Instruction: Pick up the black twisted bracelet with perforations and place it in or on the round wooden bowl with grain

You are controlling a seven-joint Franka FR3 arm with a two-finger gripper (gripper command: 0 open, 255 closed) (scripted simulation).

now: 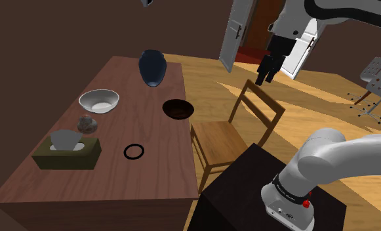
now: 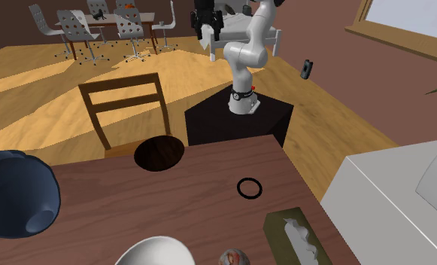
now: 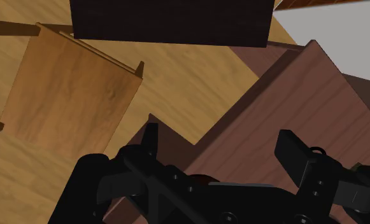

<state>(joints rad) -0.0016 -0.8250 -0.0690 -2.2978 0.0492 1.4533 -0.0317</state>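
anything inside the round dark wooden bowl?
Nothing shows inside the round dark wooden bowl; the rim hides its near inner wall. The black ring-shaped bracelet lies apart on the brown wooden table.

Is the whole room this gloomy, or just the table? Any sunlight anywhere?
Shoulder view: the table looks dim, while the floor beyond the chair is brighter. Second exterior view: pale light bands cross the floor between darker streaks. Wrist view: the chair seat is evenly lit, without glare.
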